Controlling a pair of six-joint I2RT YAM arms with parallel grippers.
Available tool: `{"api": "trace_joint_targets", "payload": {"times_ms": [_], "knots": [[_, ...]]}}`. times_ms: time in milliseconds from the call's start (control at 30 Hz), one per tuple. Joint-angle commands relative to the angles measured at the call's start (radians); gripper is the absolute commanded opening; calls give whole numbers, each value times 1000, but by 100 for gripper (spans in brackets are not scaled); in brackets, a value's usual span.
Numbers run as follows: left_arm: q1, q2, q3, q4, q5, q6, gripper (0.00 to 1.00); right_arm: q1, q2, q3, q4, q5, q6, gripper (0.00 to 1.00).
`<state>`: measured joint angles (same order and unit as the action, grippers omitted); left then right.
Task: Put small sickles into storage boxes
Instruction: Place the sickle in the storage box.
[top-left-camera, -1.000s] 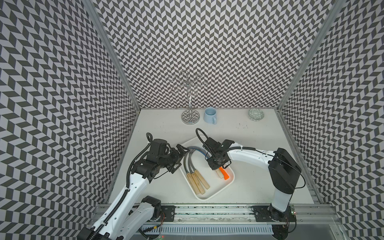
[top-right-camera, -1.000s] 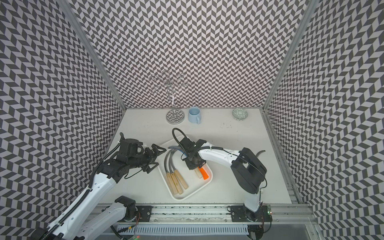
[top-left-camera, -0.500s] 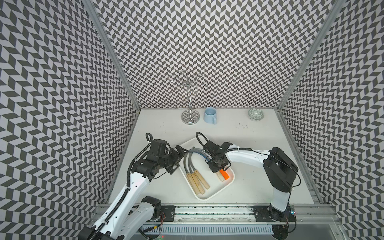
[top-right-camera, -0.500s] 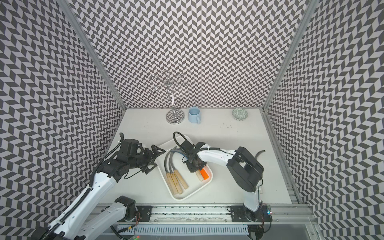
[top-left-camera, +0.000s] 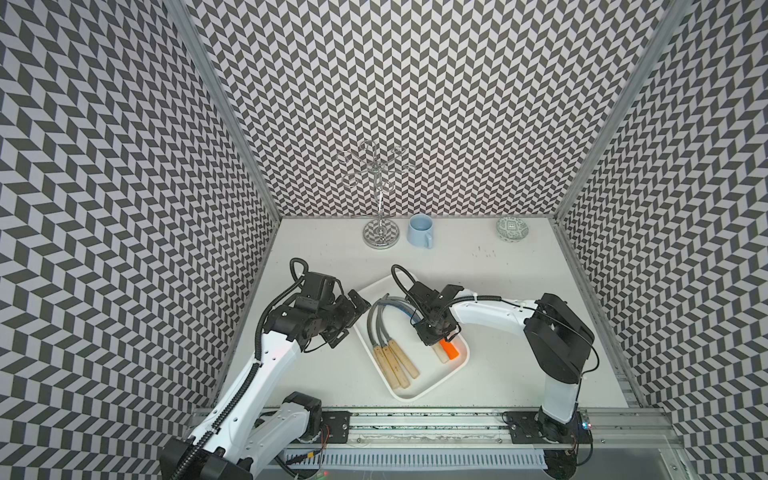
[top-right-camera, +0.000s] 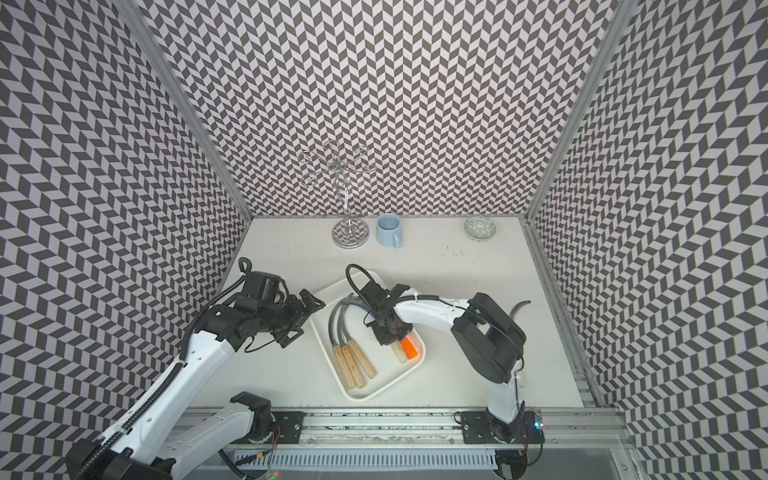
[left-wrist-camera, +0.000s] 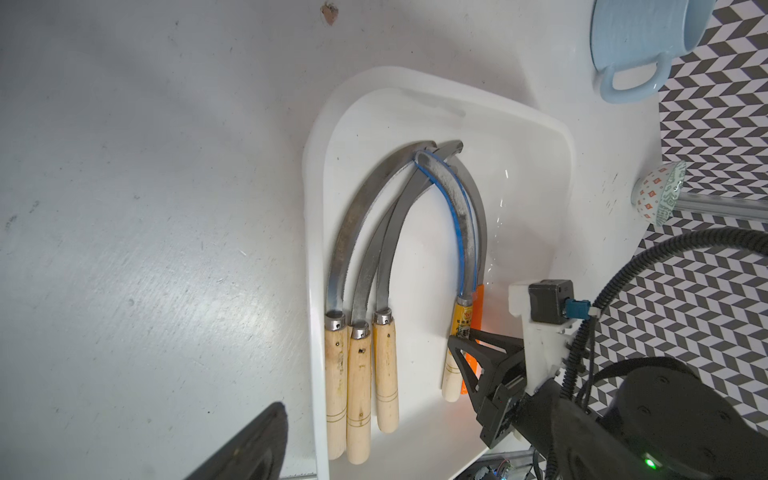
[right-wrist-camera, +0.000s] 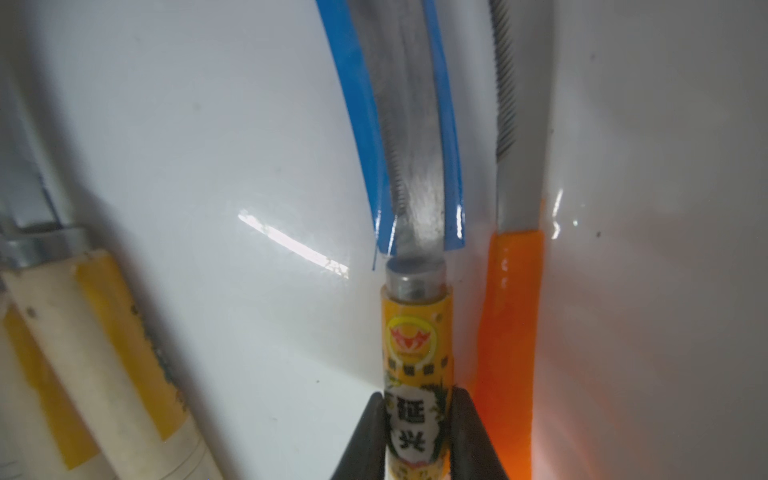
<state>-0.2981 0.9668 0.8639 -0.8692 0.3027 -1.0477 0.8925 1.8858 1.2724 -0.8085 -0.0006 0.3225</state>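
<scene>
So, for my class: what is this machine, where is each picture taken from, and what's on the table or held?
Two robot arms work at a white table. Two pictures look down from overhead, nearly alike; two come from cameras on the arms' wrists. A white tray holds three wooden-handled sickles and an orange-handled one. The right hand is shut on the labelled handle of a fifth sickle, inside the tray. The left hand is open and empty beside the tray. A sixth sickle lies beside the right arm. At the back stand a mug, a bowl and a metal stand.
</scene>
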Motion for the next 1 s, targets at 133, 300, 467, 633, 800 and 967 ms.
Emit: {"api": "trace_joint_targets", "payload": {"times_ms": [133, 300, 467, 633, 800, 967], "knots": [[7, -15, 42, -39, -35, 44, 99, 0, 7, 19, -17, 5, 14, 36], [8, -16, 32, -27, -19, 45, 100, 0, -17, 27, -25, -11, 21, 54], [8, -22, 27, -12, -8, 43, 100, 2, -44, 70, -58, -41, 35, 61], [9, -21, 11, 25, 16, 35, 100, 5, -89, 140, -113, -61, 53, 69], [8, 0, -8, 87, 58, 30, 100, 5, -153, 166, -151, -56, 71, 89], [7, 54, 21, 122, 71, 56, 100, 2, -204, 150, -179, -22, 85, 100]]}}
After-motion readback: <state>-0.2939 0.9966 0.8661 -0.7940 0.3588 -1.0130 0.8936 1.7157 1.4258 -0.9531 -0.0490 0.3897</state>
